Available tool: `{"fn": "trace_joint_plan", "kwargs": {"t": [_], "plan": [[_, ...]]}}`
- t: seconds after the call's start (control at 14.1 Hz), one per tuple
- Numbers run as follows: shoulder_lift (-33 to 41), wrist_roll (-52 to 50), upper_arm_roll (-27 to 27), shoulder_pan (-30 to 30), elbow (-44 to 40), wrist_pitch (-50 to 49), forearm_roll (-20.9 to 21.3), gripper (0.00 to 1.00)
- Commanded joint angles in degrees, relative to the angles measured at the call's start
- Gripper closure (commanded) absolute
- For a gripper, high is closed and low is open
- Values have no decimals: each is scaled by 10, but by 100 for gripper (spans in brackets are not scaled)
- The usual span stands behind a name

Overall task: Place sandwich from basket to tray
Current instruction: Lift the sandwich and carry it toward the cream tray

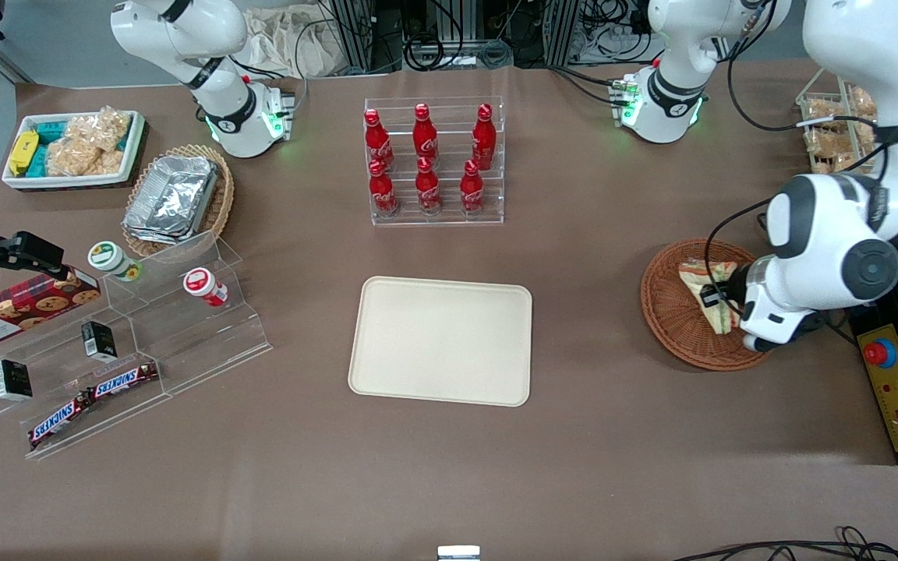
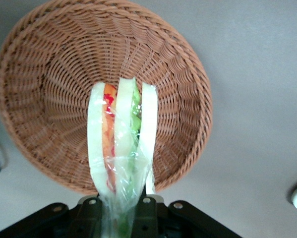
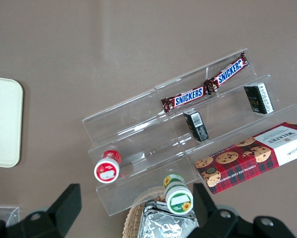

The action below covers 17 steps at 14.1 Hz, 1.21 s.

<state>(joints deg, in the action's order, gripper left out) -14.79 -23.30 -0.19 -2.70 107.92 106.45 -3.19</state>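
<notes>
1. The gripper (image 1: 718, 300) sits over the basket (image 1: 671, 312), at the working arm's end of the table, with the arm's white wrist housing partly covering the basket's rim.
2. Its fingers (image 2: 91, 210) are closed narrowly on the sandwich (image 2: 121, 144), pinching the clear wrap at one end of the wedge.
3. In the left wrist view the sandwich extends straight out from the gripper (image 2: 117, 210) over the basket (image 2: 49, 74), showing three pale bread slices edge-on with orange-red filling in one gap and green in the other.
4. Whether the sandwich (image 1: 710, 292) is touching the woven floor or is just clear of it cannot be told; it lies within the basket's outline in both views.
5. The tray (image 1: 441, 340) lies flat well apart from the gripper, toward the parked arm's end, with nothing on it.
6. Farther from the front camera than the tray, a clear rack (image 1: 435, 164) holds six red bottles (image 1: 426, 160).
7. Far from the gripper, at the parked arm's end, a clear stepped stand (image 1: 129, 343) carries Snickers bars (image 1: 94, 397), small jars and a cookie box (image 1: 20, 308).
8. Near that stand are a lighter wicker basket with foil containers (image 1: 176, 199) and a white bin of snacks (image 1: 75, 148).
</notes>
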Motion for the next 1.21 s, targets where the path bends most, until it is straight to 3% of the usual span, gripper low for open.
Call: {"fn": "trace_joint_plan", "kwargs": {"t": [0.0,0.14,0.5,0.85,1.13], "plan": [[-7,-12,-17,-1,-87,-84,-1,83],[-7,-29,-34,-1,-118,-103,-2,83],[-24,-66,-136,-11,-151,-98,9,83],[-121,-78,-146,-133,-210,-58,39,83],[-192,-118,-146,-187,-230,9,95,82]]}}
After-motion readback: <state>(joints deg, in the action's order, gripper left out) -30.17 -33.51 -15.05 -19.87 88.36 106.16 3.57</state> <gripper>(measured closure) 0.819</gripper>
